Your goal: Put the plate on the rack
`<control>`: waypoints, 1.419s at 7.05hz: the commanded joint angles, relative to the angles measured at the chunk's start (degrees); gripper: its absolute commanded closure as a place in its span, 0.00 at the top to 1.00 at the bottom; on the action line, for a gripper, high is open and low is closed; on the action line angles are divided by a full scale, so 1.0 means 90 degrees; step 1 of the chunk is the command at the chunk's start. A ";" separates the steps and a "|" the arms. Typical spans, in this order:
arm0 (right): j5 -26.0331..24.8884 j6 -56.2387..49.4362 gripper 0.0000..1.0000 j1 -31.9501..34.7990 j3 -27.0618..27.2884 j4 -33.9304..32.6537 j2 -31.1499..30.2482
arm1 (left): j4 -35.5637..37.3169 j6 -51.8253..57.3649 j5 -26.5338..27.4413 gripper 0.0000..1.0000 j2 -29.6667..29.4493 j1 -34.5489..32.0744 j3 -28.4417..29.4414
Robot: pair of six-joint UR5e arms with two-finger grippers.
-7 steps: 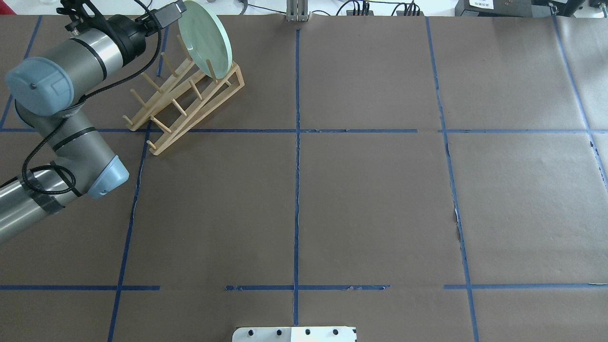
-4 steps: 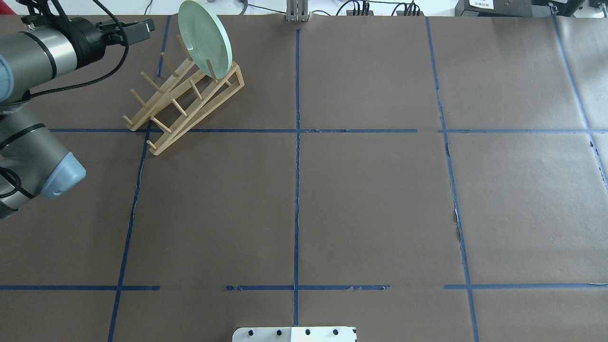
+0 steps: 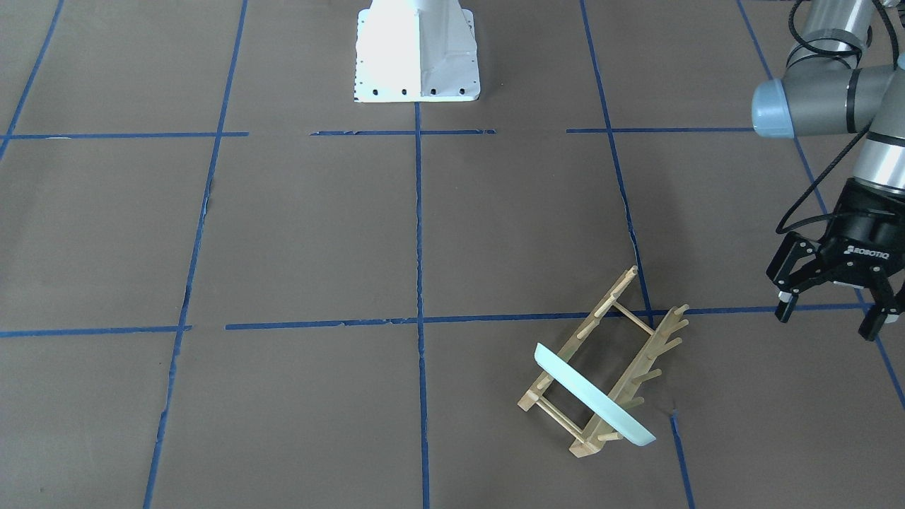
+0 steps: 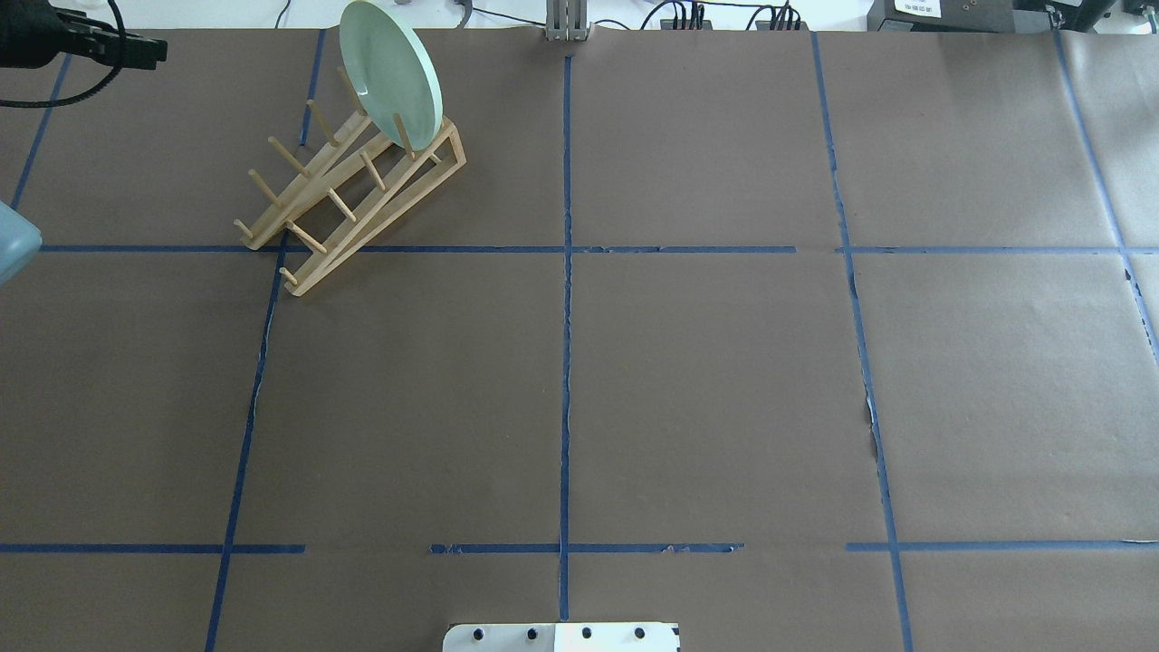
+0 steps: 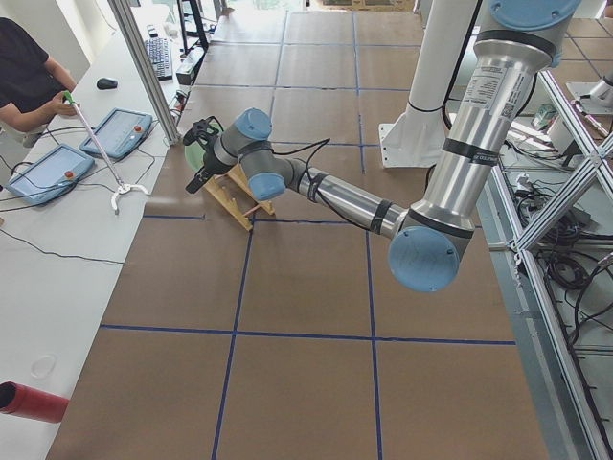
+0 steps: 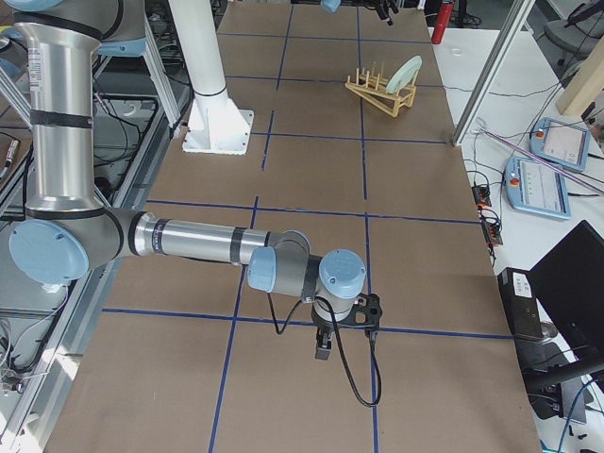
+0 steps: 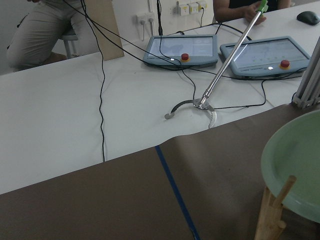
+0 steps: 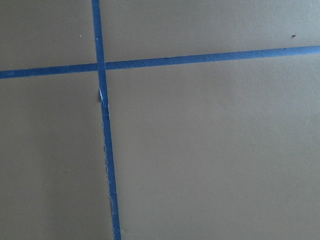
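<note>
One plate (image 3: 594, 397) stands on edge at the far end of the one rack (image 3: 601, 311), well to the right of the empty left hand (image 3: 825, 322), whose fingers are spread.

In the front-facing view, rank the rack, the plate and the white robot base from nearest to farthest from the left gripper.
From the left gripper:
1. rack: nearest, its robot-side end level with the gripper.
2. plate: standing in the rack's operator-side end.
3. white robot base: far off, at the view's top.
</note>
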 commanded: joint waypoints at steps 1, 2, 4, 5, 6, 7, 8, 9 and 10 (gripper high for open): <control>0.0000 0.0000 1.00 0.0000 0.0000 0.0000 0.0000 | 0.1126 0.0283 -0.0826 1.00 -0.0011 -0.0291 0.0001; 0.0000 -0.0010 1.00 0.0000 0.0000 0.0000 0.0000 | 0.1641 0.0283 -0.1274 1.00 0.0056 -0.0321 0.0049; 0.0000 0.0000 1.00 0.0000 0.0000 0.0000 0.0000 | 0.3239 0.1318 -0.1669 1.00 -0.0040 -0.0632 0.0050; 0.0000 0.0000 1.00 0.0000 0.0000 0.0000 0.0000 | 0.3741 0.1772 -0.1689 1.00 -0.0041 -0.1040 0.0021; 0.0000 0.0000 1.00 0.0000 0.0000 0.0000 0.0000 | 0.4017 0.1883 -0.2085 1.00 0.0085 -0.1411 0.0098; 0.0000 -0.0010 1.00 0.0000 0.0000 0.0000 0.0000 | 0.4000 0.2262 -0.2660 1.00 0.0667 -0.1898 0.0118; 0.0000 0.0000 1.00 0.0000 0.0000 0.0000 -0.0010 | 0.4048 0.2768 -0.2897 1.00 0.1001 -0.2106 0.0147; 0.0000 0.0000 1.00 0.0000 0.0000 0.0000 0.0000 | 0.4097 0.2802 -0.2909 1.00 0.1381 -0.2205 0.0157; 0.0000 0.0000 1.00 0.0000 0.0000 0.0000 -0.0010 | 0.4059 0.2831 -0.2997 1.00 0.1820 -0.2225 0.0099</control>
